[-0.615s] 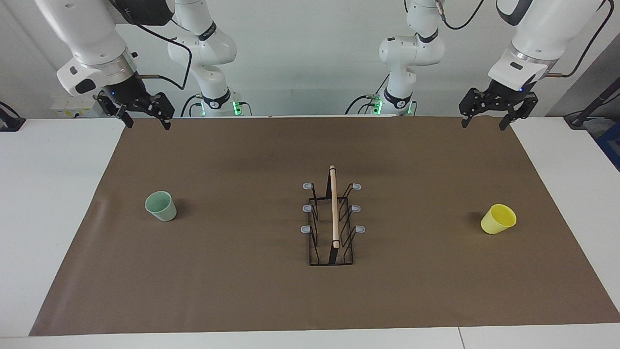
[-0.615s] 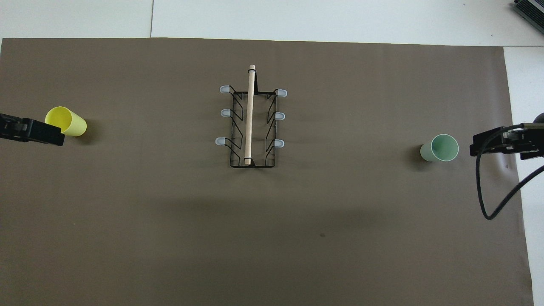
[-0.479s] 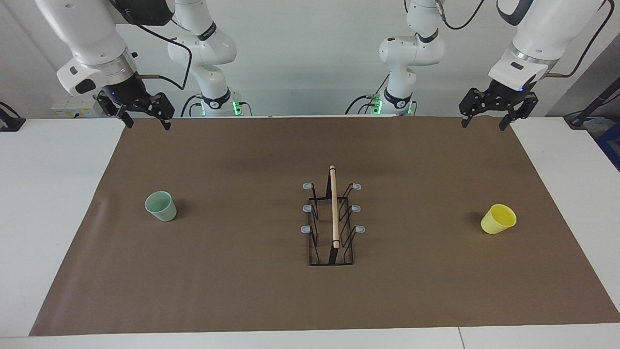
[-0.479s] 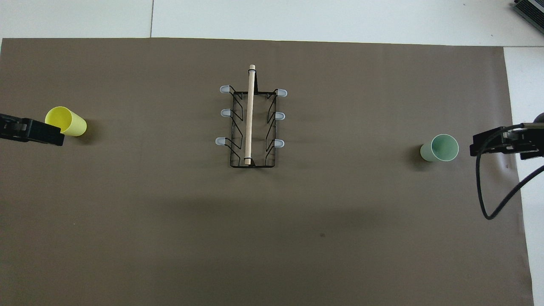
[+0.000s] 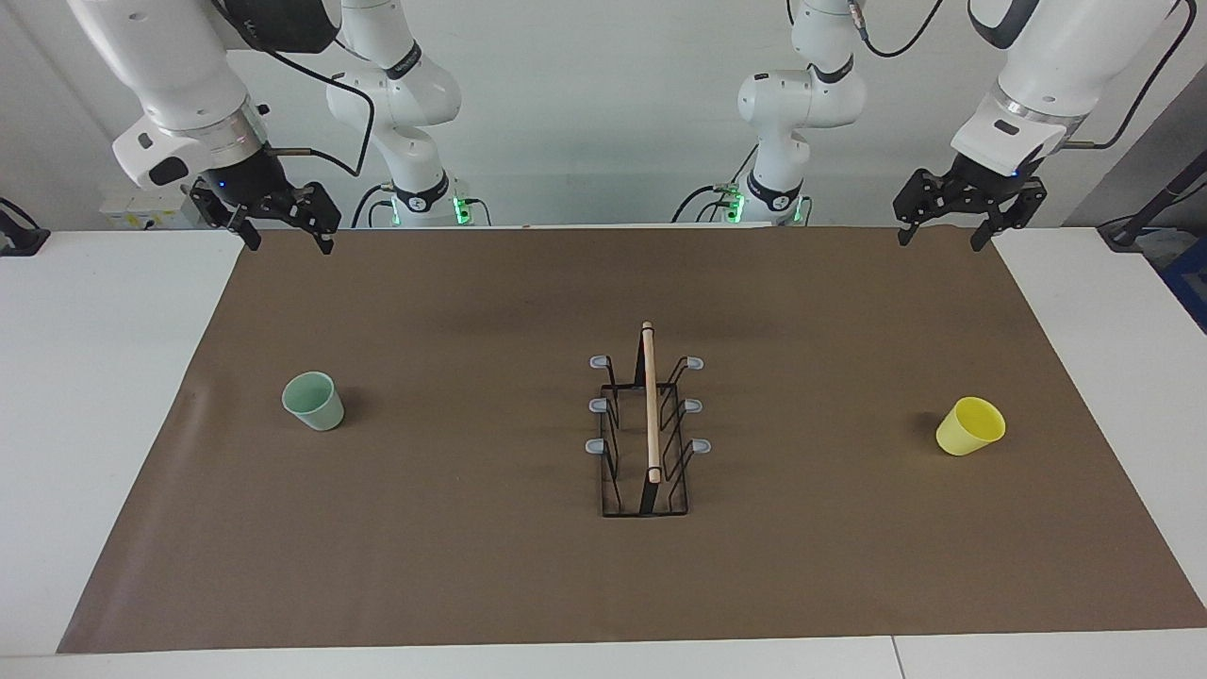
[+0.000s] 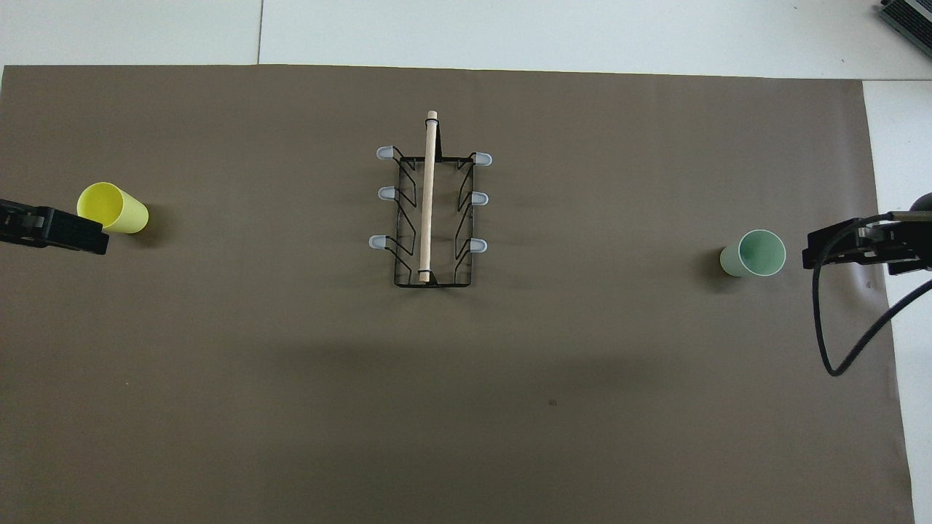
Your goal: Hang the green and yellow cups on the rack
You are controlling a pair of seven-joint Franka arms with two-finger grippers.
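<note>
Rack [image 5: 647, 429] mid-table, all 6 pegs bare. Green cup [image 5: 313, 401] upright toward right arm's end, yellow cup [image 5: 970, 425] upright toward left arm's end: 1 per arm. Right gripper [image 5: 280, 226] and left gripper [image 5: 946, 222] raised over table's robot-side edge, fingers spread, empty.

White jointed arms [image 5: 401, 104] with black cables [image 6: 848, 327], green base lights.

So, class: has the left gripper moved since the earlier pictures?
Yes, slightly. In the overhead view the left gripper has shifted only a touch, still overlapping the yellow cup, which stays put.
</note>
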